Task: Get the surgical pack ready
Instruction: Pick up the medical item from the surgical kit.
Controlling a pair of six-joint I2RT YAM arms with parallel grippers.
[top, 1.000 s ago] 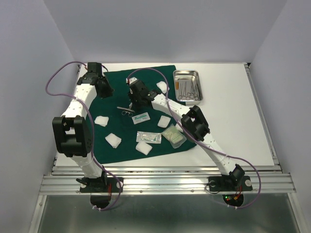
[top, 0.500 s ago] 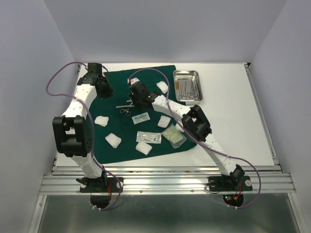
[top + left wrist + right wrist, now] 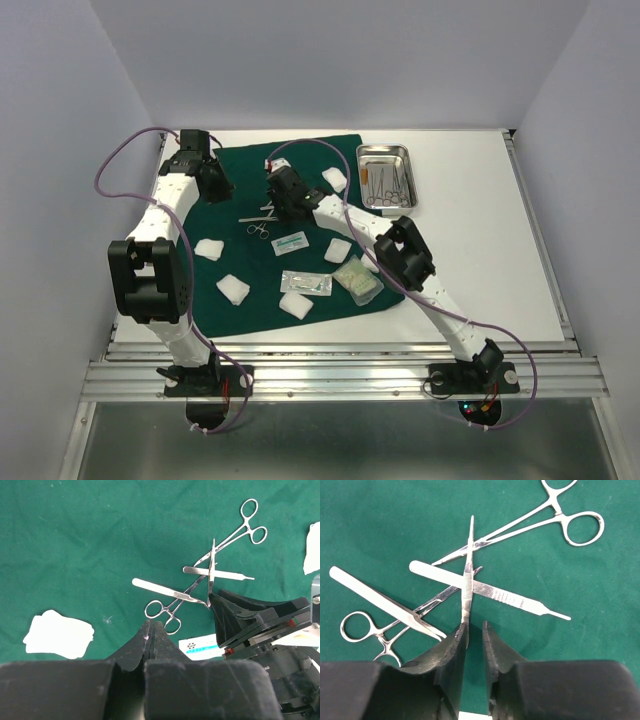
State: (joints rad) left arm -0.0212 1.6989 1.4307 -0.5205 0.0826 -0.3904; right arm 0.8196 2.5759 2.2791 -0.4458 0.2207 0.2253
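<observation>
The dark green drape (image 3: 250,290) covers the table's left half. Several steel instruments lie crossed on it: two ring-handled forceps (image 3: 570,520), a flat handle (image 3: 490,592), flat tweezers (image 3: 380,600) and thin tweezers (image 3: 468,575) standing on edge. My right gripper (image 3: 474,630) hangs low over them, jaws slightly apart, and the thin tweezers' near end touches the left finger's inner edge. My left gripper (image 3: 151,625) is shut and empty, well above the drape, left of the near forceps (image 3: 165,612). The steel tray (image 3: 385,178) holds more instruments.
White gauze pads (image 3: 233,289) and sealed packets (image 3: 306,283) are spread over the drape's near half. One gauze pad (image 3: 57,634) lies left of my left gripper. The two grippers are close together, with the right gripper's body (image 3: 260,625) just right of the left fingers.
My right gripper has shifted slightly away from the near edge. A long instrument still shows on the drape to its left. The left arm has barely moved.
</observation>
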